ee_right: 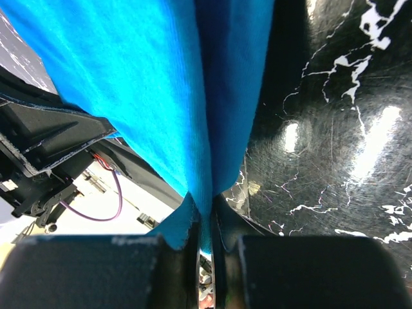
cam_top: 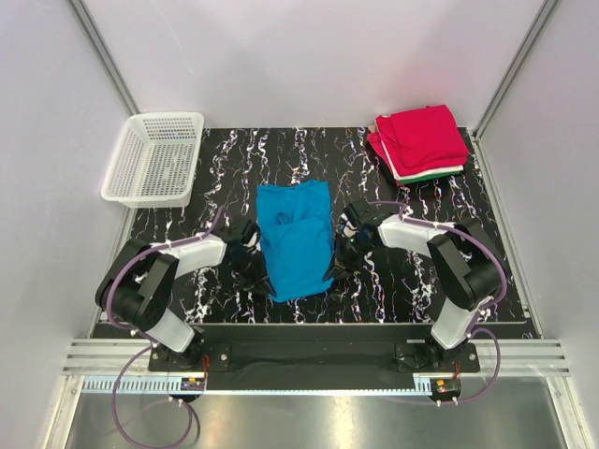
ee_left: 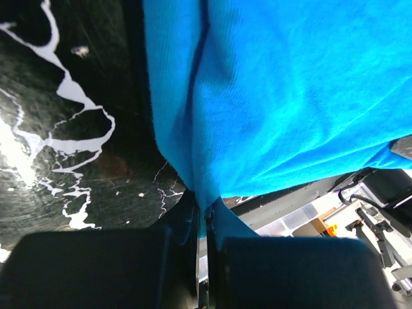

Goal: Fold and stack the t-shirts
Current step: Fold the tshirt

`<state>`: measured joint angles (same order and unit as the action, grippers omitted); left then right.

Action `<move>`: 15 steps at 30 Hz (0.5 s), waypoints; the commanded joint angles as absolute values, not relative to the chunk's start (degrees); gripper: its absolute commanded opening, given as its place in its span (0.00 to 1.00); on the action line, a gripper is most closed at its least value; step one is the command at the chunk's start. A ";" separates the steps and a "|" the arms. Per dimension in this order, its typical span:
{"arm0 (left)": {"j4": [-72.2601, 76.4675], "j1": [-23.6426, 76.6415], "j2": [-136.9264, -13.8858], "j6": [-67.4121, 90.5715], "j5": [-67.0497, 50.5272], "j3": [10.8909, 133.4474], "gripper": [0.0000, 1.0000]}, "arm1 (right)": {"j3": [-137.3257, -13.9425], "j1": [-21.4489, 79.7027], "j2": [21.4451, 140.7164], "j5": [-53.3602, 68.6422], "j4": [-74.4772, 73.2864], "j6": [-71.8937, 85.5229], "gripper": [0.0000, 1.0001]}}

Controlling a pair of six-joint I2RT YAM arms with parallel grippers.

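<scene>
Pinched tight at the bottom of the left wrist view, the left gripper (ee_left: 205,219) has its 2 black fingers closed on a thin edge of the blue t-shirt (ee_left: 290,96), with almost no gap showing between them. From above, that gripper (cam_top: 251,245) sits at the left side edge of the shirt, low over the black marbled table (cam_top: 225,168).

The blue t-shirt (cam_top: 295,238) lies in the middle of the table as a long strip, already narrowed, its near hem toward the arm bases and its collar end away from them.

On the other side the right gripper (cam_top: 348,245) mirrors the left; its wrist view shows the right gripper (ee_right: 205,215) clamped on a fold of blue cloth, more than 1 layer thick by the look of it.

This reads as the crosswise fold. To do it well, I would lift both sides level and together, hold the cloth taut between the 2 grips so the middle does not sag, carry it to the opposite end, line up the edges, then release low.

Far right at the back, the folded stack (cam_top: 421,145) with a red t-shirt (cam_top: 426,131) on top waits for it
</scene>
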<state>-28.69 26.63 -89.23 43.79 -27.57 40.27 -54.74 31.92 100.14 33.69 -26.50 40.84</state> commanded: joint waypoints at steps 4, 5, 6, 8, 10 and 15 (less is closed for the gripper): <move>-26.19 26.46 -88.07 42.28 -16.79 40.08 0.00 | -55.37 32.17 97.03 33.93 -27.60 41.40 0.00; -26.19 26.46 -87.72 42.28 -16.96 40.25 0.00 | -55.81 32.17 96.60 33.75 -27.77 41.40 0.00; -26.37 26.46 -86.84 42.28 -17.14 40.43 0.00 | -56.07 32.17 96.33 33.66 -28.30 41.31 0.00; -27.16 26.37 -86.05 42.45 -17.05 41.39 0.00 | -57.03 32.17 95.80 33.49 -28.74 41.31 0.00; -27.94 26.37 -84.56 42.63 -16.96 42.62 0.00 | -57.74 32.08 95.36 33.40 -29.71 41.40 0.00; -30.14 26.45 -81.83 42.89 -17.05 46.57 0.00 | -60.38 32.17 94.13 33.40 -31.28 41.75 0.00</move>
<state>-29.21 26.65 -85.45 43.72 -21.17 41.69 -56.64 31.92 97.49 33.65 -28.71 41.23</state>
